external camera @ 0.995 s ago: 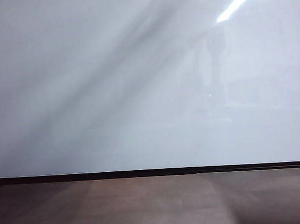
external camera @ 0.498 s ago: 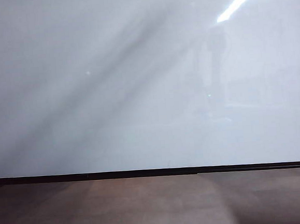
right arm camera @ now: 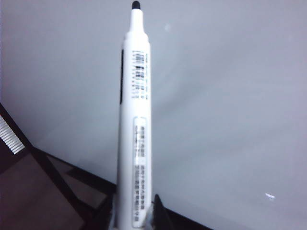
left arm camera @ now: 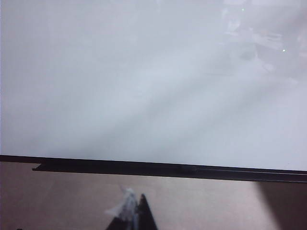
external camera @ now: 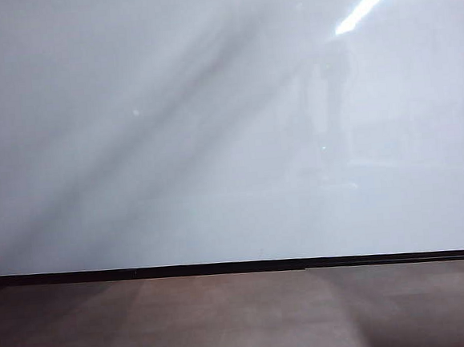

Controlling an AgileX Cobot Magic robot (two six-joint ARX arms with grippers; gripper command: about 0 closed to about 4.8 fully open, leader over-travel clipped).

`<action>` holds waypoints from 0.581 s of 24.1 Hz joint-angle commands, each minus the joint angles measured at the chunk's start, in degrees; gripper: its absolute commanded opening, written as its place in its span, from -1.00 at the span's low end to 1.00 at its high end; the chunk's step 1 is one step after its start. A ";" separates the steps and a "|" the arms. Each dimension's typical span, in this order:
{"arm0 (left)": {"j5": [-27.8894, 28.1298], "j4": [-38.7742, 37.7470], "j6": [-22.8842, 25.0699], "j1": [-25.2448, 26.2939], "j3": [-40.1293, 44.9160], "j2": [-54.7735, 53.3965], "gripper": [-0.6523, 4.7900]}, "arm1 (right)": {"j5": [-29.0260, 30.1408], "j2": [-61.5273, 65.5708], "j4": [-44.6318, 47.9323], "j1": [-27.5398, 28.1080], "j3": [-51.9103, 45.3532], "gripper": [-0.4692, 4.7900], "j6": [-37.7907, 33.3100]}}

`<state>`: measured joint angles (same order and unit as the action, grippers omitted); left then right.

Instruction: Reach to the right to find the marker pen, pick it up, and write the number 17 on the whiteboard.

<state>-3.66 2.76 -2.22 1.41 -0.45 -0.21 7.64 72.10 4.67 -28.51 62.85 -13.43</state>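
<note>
**Marker in the right gripper's grasp before a blank board**

The whiteboard filled almost all of the exterior view, its thin black frame running along the lower edge and down the right side, with a strip of brown-grey surface below it. No arm showed in that view. The glossy white face carried no marks, only faint grey streaks of reflection and one bright bar of reflected ceiling light near the upper right corner.

In the right wrist view, the right gripper was clamped on the marker pen, its dark fingers pressed against the lower end of the barrel. The pen was a white cylinder with printed labels and barcodes along its length, uncapped, its small dark tip pointing straight away from the gripper toward the board's white face. Whether the tip touched the board could not be told. A corner of the board's black frame lay close beside the gripper, below the pen.

In the left wrist view, only the dark fingertips of the left gripper showed, close together, with a scrap of white material at them. They hung over the brown-grey surface, just short of the board's lower frame edge, with the open white face beyond.
</note>
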 commanded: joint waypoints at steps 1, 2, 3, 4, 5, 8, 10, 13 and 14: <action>-0.17 0.63 0.07 0.02 -0.04 -0.02 -0.78 | 0.13 -0.22 -0.24 -0.04 0.13 -0.84 0.15; -0.17 0.63 0.07 0.02 -0.04 -0.02 -0.78 | 0.13 -0.22 -0.22 -0.04 0.13 -0.84 0.15; -0.17 0.63 0.09 0.02 -0.04 -0.02 -0.78 | 0.13 -0.22 -0.22 -0.04 0.13 -0.84 0.15; -0.17 0.63 0.07 0.02 -0.04 -0.02 -0.78 | 0.13 -0.22 -0.22 -0.04 0.13 -0.84 0.15; -0.17 0.63 0.07 0.02 -0.04 -0.02 -0.78 | 0.13 -0.22 -0.22 -0.04 0.13 -0.84 0.15; -0.17 0.63 0.07 0.02 -0.04 -0.02 -0.78 | 0.13 -0.22 -0.22 -0.04 0.13 -0.84 0.15; -0.17 0.63 0.07 0.02 -0.04 -0.02 -0.78 | -0.13 -0.61 -2.01 -0.02 0.13 -0.84 3.98; -0.17 0.63 0.07 0.02 -0.04 -0.02 -0.78 | -9.42 -3.93 -10.58 0.66 -0.24 -0.84 12.59; -0.15 0.63 0.07 0.02 -0.04 -0.02 -0.78 | -17.99 -7.19 -13.79 1.03 -2.08 -0.84 13.94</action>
<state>-3.66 2.74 -2.22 1.43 -0.45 -0.19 -2.63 67.20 -6.76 -27.99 61.91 -1.78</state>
